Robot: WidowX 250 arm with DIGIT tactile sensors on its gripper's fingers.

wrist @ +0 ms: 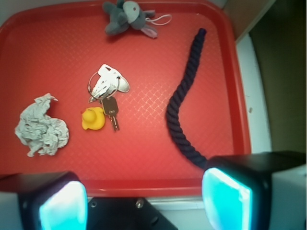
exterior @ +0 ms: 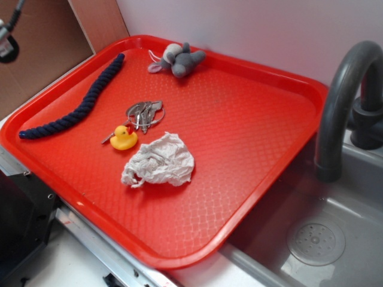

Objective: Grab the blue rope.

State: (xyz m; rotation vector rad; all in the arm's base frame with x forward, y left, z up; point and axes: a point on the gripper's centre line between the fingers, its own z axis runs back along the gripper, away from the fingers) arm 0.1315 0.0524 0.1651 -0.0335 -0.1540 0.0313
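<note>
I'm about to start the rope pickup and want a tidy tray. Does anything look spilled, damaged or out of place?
Nothing is spilled or broken. The only untidy item is the crumpled paper near the middle of the red tray, beside the yellow duck. The blue rope lies free along the tray's edge, apart from the keys and the gray stuffed toy.

The tray [exterior: 251, 179] is bright red with a criss-cross diamond pattern. The rope [exterior: 78, 107] at 10 o'clock is dark blue and twisty. The duck [exterior: 123, 138] is yellow, the stuffed toy [exterior: 179, 60] grey, the crumpled paper [exterior: 158, 160] white, the keys [exterior: 143, 113] silver.
</note>
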